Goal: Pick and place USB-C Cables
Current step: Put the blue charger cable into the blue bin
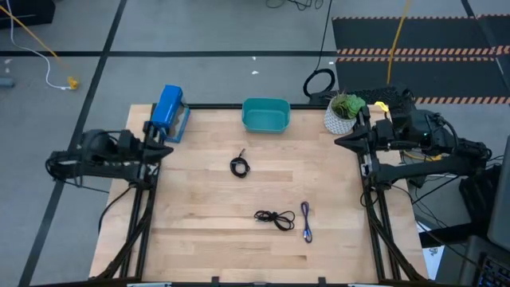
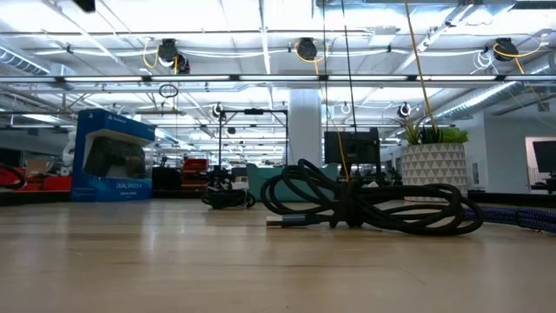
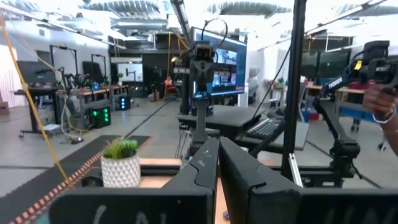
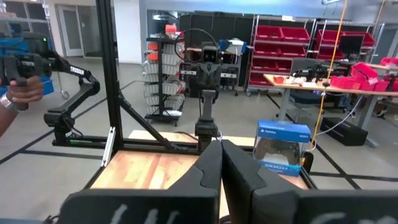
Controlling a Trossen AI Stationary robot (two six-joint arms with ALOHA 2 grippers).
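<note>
My left end effector (image 1: 165,149) sat closed at the tabletop's (image 1: 199,239) left edge; the coiled cable (image 1: 240,166) lay centre, the loose black cable (image 1: 274,218) and bluish-grey cable (image 1: 306,221) nearly touching, so I risked snagging both; my right end effector (image 1: 344,141) waited closed.

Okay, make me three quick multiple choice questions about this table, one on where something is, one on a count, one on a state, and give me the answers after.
1. Where does the teal bin sit?
A. middle of the far edge
B. near edge
C. beside the left arm

2. How many small cables lie on the table?
A. one
B. three
C. five

3. What is the left gripper holding?
A. the coil
B. the blue box
C. nothing

Answers:
1 A, the bin is between the blue box and the plant pot.
2 B, a black coil, a black bundle and a bluish-grey cable.
3 C, its fingers are shut and bare; the right gripper too.
</note>
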